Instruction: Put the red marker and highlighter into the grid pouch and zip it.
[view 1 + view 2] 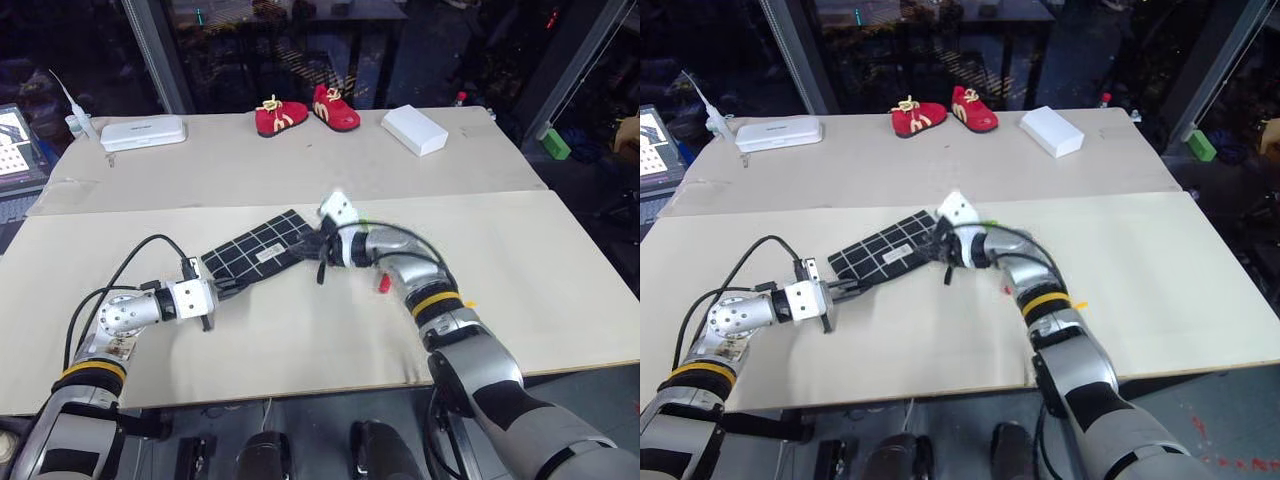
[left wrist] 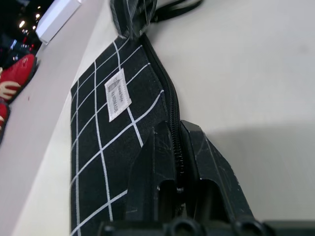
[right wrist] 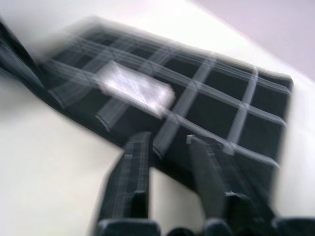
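Left wrist view looks along the left gripper point(image 2: 177, 142), whose two black fingers are pressed together on the zipper edge of the flat black fabric grid pouch point(image 2: 108, 142) with thin white lines and a small white label point(image 2: 118, 94); they pinch the pouch's near end, and the zipper along that edge looks closed. From the head cameras, the pouch lies slanted on the pale tabletop point(image 1: 540, 270) between the two arms, the left gripper at its lower left corner. The right gripper point(image 3: 170, 147) sits at the pouch's opposite, upper right end with its fingers parted, a clear gap between them and nothing held there; whether they touch the fabric I cannot tell. A small red tip, perhaps the red marker point(image 1: 384, 284), shows on the table just beside the right wrist. Two red baby shoes point(image 1: 305, 112) and a white box point(image 1: 415, 129) lie well apart at the far edge.
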Robot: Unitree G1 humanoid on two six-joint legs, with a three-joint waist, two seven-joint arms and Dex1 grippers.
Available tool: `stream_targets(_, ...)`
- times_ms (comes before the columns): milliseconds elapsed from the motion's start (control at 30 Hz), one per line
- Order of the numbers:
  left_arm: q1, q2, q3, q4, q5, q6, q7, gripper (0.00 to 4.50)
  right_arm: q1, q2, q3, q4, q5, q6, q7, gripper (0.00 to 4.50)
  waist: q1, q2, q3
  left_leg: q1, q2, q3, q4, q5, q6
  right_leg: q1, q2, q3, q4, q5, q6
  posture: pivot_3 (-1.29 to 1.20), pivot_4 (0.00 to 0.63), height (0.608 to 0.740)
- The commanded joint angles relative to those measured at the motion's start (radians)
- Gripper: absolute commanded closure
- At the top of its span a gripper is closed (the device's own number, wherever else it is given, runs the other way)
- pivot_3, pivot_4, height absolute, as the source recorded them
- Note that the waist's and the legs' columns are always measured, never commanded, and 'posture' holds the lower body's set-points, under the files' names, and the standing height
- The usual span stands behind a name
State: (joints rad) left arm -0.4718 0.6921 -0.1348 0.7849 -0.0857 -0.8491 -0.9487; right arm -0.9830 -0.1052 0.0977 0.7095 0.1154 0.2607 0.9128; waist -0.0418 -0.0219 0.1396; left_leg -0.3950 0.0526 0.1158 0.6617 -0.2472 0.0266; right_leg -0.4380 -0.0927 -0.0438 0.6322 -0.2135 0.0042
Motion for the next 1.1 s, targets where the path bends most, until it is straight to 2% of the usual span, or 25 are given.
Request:
stream_targets(33,0.024,-0.022,0.054,-0.119,-0.097,0.123,-0.005,4.5,-0.08,-0.046,-0.184,-0.196,0.233,0.26,-0.006,1.57,0.001,0.0,0.0,-0.001,0.0,0.0,0.0,0.0,0.0,0.0,0.0,-0.001,0.0,0.0,0.0,0.0,0.15,0.74)
stream_targets(100,0.043,-0.037,0.075,-0.189,-0.134,0.197,0.004,4.5,-0.076,-0.083,-0.227,-0.26,0.283,0.334,-0.021,1.57,0.006,0.0,0.0,-0.003,0.0,-0.003,0.0,0.0,0.0,-0.001,0.0,-0.003,0.0,0.0,0.0,0.0,0.15,0.74)
stream_targets(300,0.139,-0.048,0.118,-0.466,-0.21,0.459,0.037,4.5,0.074,-0.195,-0.203,-0.392,0.239,0.368,-0.106,1.57,0.013,0.0,0.0,-0.004,-0.001,-0.004,0.0,0.0,0.0,0.0,-0.001,-0.004,-0.002,0.0,0.0,0.0,0.15,0.74)
stream_targets(467,0.199,-0.042,0.151,-0.647,-0.248,0.617,0.05,4.5,0.153,-0.187,-0.136,-0.406,0.168,0.345,-0.214,1.57,-0.004,0.0,0.0,-0.003,-0.001,-0.003,0.0,0.001,-0.001,-0.002,0.0,-0.002,-0.003,0.0,0.0,0.0,0.15,0.74)
stream_targets(800,0.205,-0.068,0.184,-0.759,-0.253,0.745,0.083,4.5,0.166,-0.15,-0.102,-0.336,0.127,0.305,-0.272,1.57,0.006,0.0,0.0,-0.002,-0.001,-0.002,0.0,0.001,-0.001,-0.001,0.001,0.0,-0.003,0.0,0.0,0.0,0.15,0.74)
stream_targets(1100,0.215,-0.085,0.19,-0.764,-0.237,0.759,0.088,4.5,0.193,-0.183,-0.105,-0.428,0.229,0.391,-0.118,1.57,0.004,0.0,0.0,-0.002,-0.001,-0.003,0.0,0.001,-0.001,-0.001,0.001,0.001,-0.004,0.0,0.0,0.0,0.15,0.74)
